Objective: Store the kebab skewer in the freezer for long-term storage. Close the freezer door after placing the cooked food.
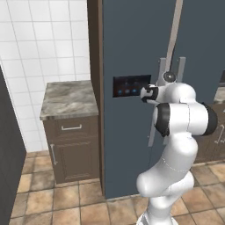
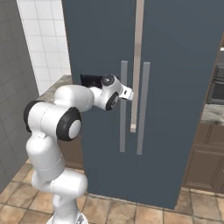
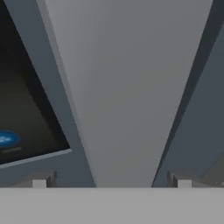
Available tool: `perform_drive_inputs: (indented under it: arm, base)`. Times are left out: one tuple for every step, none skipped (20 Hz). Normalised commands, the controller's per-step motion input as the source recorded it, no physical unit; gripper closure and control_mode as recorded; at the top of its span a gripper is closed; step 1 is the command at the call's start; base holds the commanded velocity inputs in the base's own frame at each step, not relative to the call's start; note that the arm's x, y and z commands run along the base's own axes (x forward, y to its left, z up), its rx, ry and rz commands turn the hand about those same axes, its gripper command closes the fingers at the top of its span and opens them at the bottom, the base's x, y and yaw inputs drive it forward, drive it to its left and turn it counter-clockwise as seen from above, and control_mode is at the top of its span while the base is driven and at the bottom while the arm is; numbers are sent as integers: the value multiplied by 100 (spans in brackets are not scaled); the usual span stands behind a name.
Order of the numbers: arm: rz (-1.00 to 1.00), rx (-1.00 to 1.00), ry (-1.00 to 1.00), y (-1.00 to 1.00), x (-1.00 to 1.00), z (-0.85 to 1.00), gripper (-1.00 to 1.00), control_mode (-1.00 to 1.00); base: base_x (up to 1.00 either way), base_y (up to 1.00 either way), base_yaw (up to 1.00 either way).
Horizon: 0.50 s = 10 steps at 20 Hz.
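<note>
Left base view: the freezer (image 1: 132,145) is the largest item, a tall slate-blue two-door unit standing on a brown tiled floor (image 1: 52,206). Both doors are shut. The freezer door (image 1: 125,39) is the left one and carries a small dark dispenser panel (image 1: 127,86) with blue lights. A pale strip runs down the seam between the two doors.

Next in size is a low brown cabinet (image 1: 72,147) just beside the left side of the freezer. It has a marble tabletop (image 1: 66,99), one drawer and one door below. White wall tiles (image 1: 48,39) rise behind it.

Right base view: two long grey vertical handles stand side by side at the seam. The left handle (image 2: 123,131) belongs to the freezer door; the right handle (image 2: 142,109) belongs to the plain door.

My arm reaches forward at panel height. My tool (image 2: 127,92) sits at the left handle, right of the dispenser panel.

Hand view: the handle (image 3: 127,87) appears as a broad grey bar directly ahead, between my two fingertips (image 3: 40,183), with the panel off to one side. My tool is spread wide, one fingertip on each side of the bar. It grips nothing. I cannot tell whether the fingertips touch the handle.
</note>
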Motion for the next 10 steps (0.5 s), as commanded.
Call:
perform_drive_inputs:
  arm:
    - [4, -2, 0, 0, 49, 7, -100, -100]
    - [5, -2, 0, 0, 49, 7, -100, -100]
    - [5, -2, 0, 0, 49, 7, -100, -100]
    - [5, -2, 0, 0, 49, 6, -100, -100]
    - [5, -2, 0, 0, 50, 5, -100, -100]
    - [5, -1, 0, 0, 54, 6, -100, -100]
    - [5, -1, 0, 0, 55, 5, -100, -100]
    - [5, -2, 0, 0, 58, 7, -100, -100]
    - [5, -1, 0, 0, 56, 7, -100, -100]
    - [5, -2, 1, 0, 58, 9, -100, -100]
  base:
    - [0, 0, 0]
    - [0, 0, 0]
    - [0, 0, 0]
    - [0, 0, 0]
    - [0, 0, 0]
    - [0, 0, 0]
    - [0, 0, 0]
    - [0, 0, 0]
    - [0, 0, 0]
    - [0, 0, 0]
